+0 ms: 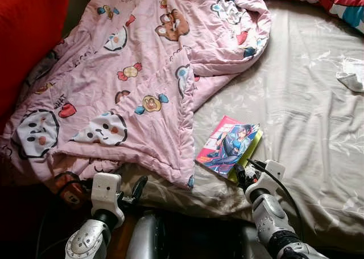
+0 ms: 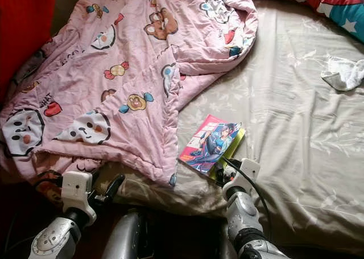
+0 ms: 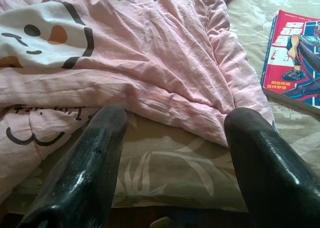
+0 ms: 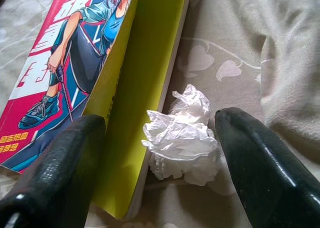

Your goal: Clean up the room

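Note:
A crumpled white tissue (image 4: 182,135) lies on the beige bed sheet (image 1: 296,99), touching the edge of a comic book with a yellow-green inside (image 4: 145,77). The pink front cover of that book is lifted partly open. My right gripper (image 4: 160,133) is open, low over the sheet, with one finger on each side of the tissue; the left finger is over the comic book. My left gripper (image 3: 177,120) is open at the near bed edge, pointing at the hem of the pink cartoon quilt (image 1: 142,71), with nothing between its fingers.
The quilt lies rumpled over the left half of the bed. A white cloth (image 2: 344,74) sits on the sheet at the far right. A red cushion (image 1: 28,37) is at the left and patterned pillows (image 1: 341,3) at the top right.

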